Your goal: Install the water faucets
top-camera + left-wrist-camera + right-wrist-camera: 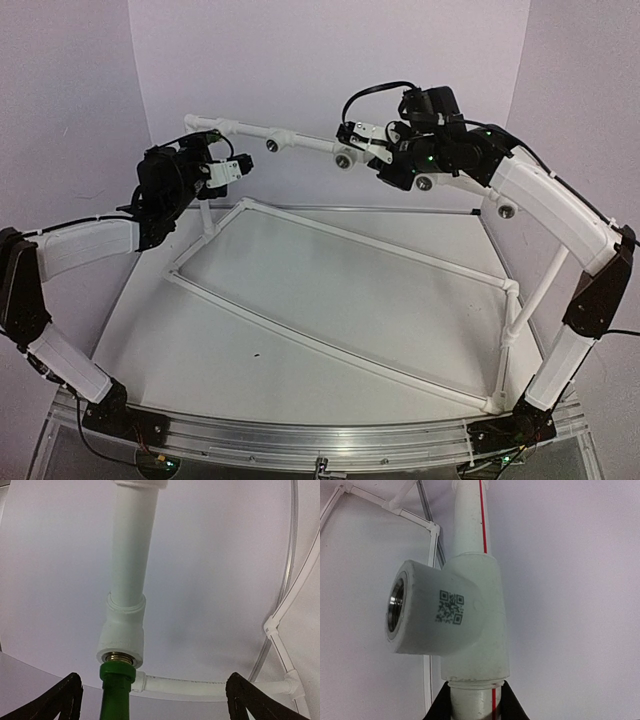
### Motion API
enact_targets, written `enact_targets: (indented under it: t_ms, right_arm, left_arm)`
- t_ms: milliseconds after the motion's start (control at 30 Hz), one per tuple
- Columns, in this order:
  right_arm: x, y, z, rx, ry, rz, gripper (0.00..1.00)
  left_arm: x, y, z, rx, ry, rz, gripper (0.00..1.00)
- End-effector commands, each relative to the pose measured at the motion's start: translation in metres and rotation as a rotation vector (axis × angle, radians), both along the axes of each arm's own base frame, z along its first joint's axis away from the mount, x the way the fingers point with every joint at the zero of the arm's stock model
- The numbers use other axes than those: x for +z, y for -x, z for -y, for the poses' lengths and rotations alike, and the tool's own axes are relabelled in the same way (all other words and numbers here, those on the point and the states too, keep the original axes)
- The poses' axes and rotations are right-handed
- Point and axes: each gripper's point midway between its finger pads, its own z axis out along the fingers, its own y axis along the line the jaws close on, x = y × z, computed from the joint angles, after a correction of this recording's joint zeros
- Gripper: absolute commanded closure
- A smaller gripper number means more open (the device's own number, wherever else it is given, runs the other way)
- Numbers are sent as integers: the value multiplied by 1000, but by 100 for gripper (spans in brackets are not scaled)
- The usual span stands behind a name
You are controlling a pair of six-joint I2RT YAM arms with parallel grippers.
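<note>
**Item:** water faucet (116,694), green plastic body. It stands at 6 o'clock of a white tee fitting (121,639), with its metal end in the socket; how far it is threaded home cannot be told.

**Handling (judged):** light, rigid, with smooth plastic likely to slip under a twist. Take hold across the green body just below the collar, clear of the thread.

**Left end effector** (152,702): fingers (65,700) spread wide at 7 and 5 o'clock, touching nothing.

**Right end effector** (474,690): clenched on the white pipe (465,705) at 6 o'clock of a second tee fitting (470,625), whose metal socket is empty.
</note>
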Motion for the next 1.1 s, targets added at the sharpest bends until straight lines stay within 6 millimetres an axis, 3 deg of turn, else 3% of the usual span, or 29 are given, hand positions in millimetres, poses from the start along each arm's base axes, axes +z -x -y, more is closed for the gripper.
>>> enact_targets:
  t_ms: [0,200,267,433,567,667,733,967,1067]
  right_arm:
    - [-15,34,-17,112,17,-115,100]
    - [-16,30,-20,96,3,-123,100]
    - [-16,29,-21,91,-2,-126,100]
    - [-14,26,-22,72,-20,-128,100]
    - [-14,24,-22,57,-28,-131,100]
    - [-12,23,-21,46,-37,-131,100]
    - [-12,23,-20,42,-39,-133,100]
    - [-11,25,-18,37,-46,-135,100]
    - [-11,26,-17,37,-47,-135,100]
  left_arm:
    - [43,36,5,-45,84,41,0]
    - [85,67,1,-61,203,47,0]
    - [113,79,-4,-71,331,37,0]
    - [144,85,-27,-5,850,-245,0]
    - [127,86,-30,54,1213,-540,0]
    - [109,83,-40,-11,1619,-851,0]
    - [107,80,-54,-58,1822,-912,0]
    - [120,94,-60,-276,2188,-1012,0]
    - [107,95,-70,-348,2415,-1064,0]
